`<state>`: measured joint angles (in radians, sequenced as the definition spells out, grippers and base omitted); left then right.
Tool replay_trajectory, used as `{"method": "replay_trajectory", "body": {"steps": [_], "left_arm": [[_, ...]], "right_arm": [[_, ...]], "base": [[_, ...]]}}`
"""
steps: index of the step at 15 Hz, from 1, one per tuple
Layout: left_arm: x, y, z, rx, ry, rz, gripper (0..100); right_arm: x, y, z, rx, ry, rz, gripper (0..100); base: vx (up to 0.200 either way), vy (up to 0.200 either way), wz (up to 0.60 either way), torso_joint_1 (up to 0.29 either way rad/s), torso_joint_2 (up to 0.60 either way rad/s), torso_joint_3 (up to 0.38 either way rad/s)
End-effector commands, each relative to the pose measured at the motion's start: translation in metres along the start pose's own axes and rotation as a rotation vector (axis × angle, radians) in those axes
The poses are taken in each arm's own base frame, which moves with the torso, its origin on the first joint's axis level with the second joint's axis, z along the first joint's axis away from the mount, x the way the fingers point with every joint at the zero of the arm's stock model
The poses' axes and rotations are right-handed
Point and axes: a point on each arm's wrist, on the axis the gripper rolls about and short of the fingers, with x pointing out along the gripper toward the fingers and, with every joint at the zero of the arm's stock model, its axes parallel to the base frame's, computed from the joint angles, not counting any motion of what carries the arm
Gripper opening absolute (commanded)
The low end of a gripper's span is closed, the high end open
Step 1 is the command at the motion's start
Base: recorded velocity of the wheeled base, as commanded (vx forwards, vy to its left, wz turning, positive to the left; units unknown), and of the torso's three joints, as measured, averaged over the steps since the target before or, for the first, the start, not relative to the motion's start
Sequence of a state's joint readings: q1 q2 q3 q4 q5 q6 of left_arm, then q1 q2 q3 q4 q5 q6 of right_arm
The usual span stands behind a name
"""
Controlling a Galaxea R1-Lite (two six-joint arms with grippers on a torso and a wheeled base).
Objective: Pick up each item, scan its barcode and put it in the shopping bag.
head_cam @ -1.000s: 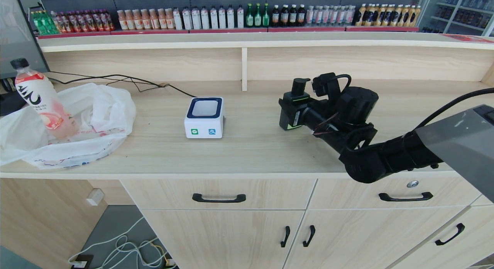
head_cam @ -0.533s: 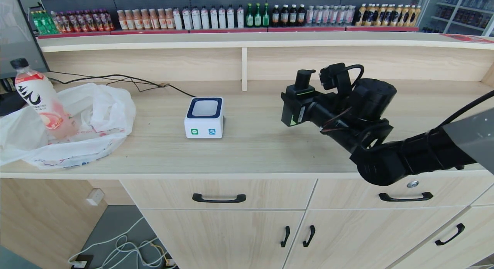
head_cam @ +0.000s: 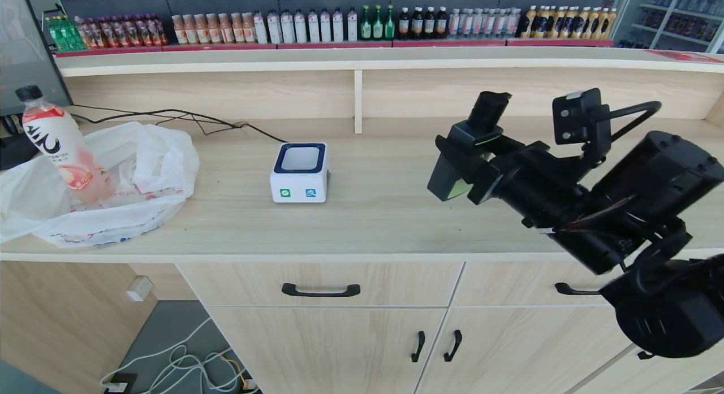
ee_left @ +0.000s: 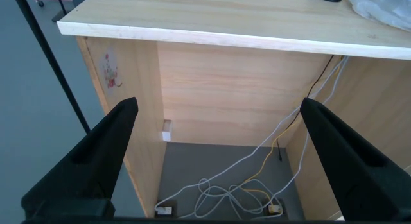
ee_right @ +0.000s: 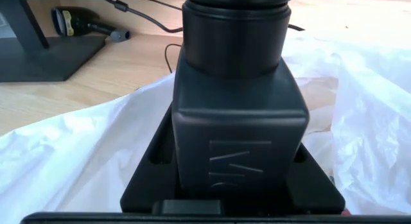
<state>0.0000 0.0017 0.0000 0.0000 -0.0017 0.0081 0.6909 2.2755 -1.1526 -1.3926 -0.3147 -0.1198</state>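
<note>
My right gripper (head_cam: 479, 159) is shut on a square black bottle (head_cam: 448, 170) with a black cap, held tilted in the air above the right part of the counter (head_cam: 367, 224). In the right wrist view the black bottle (ee_right: 234, 121) stands close up, with the white bag (ee_right: 359, 102) behind it. The white scanner box (head_cam: 300, 170) sits mid-counter. At the far left lies the white shopping bag (head_cam: 147, 156), and a pink drink bottle (head_cam: 62, 145) leans in it. My left gripper (ee_left: 218, 166) hangs open beside the counter's end, below its top edge (ee_left: 192, 31).
A black cable (head_cam: 181, 116) runs along the back of the counter to the scanner. A raised wooden ledge (head_cam: 362, 83) backs the counter, with drink shelves behind. Loose cables (ee_left: 237, 192) lie on the floor under the counter's end. A hand-held scanner (ee_right: 83, 22) lies near a monitor stand.
My right arm has lifted the black bottle off the counter, carried it up and to the right, nearer the camera, and tilted it. Bag, pink bottle and scanner have not moved.
</note>
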Motion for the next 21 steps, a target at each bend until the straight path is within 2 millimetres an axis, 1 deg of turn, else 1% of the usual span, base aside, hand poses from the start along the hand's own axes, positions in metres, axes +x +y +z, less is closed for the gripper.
{"method": "replay_trajectory", "body": {"steps": [1,4,21], "left_arm": [[0.000,0.000,0.000,0.000,0.000,0.000,100],[0.000,0.000,0.000,0.000,0.000,0.000,100],[0.000,0.000,0.000,0.000,0.000,0.000,100]], "right_arm": [[0.000,0.000,-0.004,-0.002,0.010,0.002,0],[0.000,0.001,-0.011,0.003,0.023,0.002,0],[-0.003,0.001,-0.023,0.008,0.055,0.004,0]], "base": [[0.000,0.000,0.00,0.000,0.00,0.000],[0.000,0.000,0.00,0.000,0.00,0.000],[0.000,0.000,0.00,0.000,0.00,0.000]]}}
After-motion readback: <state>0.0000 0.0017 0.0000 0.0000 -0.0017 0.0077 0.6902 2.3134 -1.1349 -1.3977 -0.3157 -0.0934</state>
